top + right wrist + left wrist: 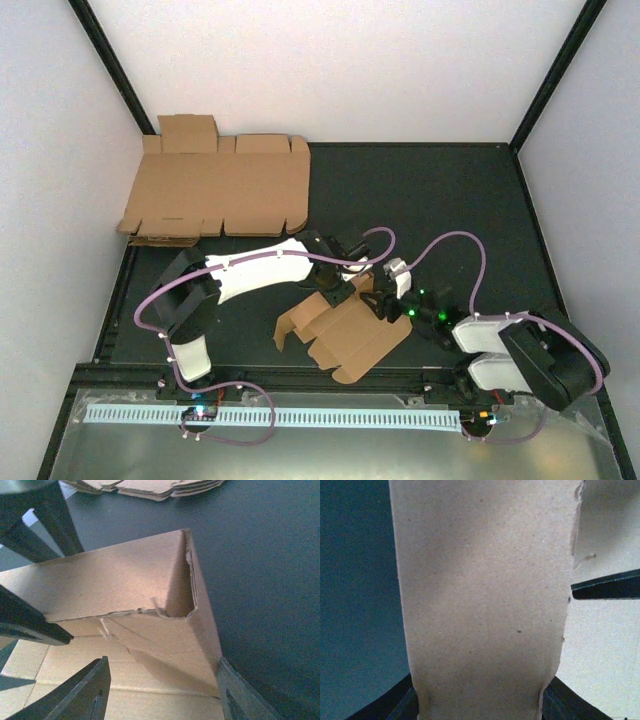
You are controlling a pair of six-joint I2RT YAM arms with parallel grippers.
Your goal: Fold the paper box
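Carefully, with the paper box (345, 335) half-folded at the near middle of the table (450, 220), the left gripper (335, 290), half-closed across an upright panel, should hold firm while the right gripper (385, 303), fingers spread astride the raised corner without clamping, presses that wall square.

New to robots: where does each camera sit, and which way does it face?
Top external: above and behind, looking down on the table; left arm and right arm show.
Left wrist: on the left arm, facing a paper box panel; left fingers show.
Right wrist: on the right arm, facing its raised corner; right fingers show.
Shared: the paper box.
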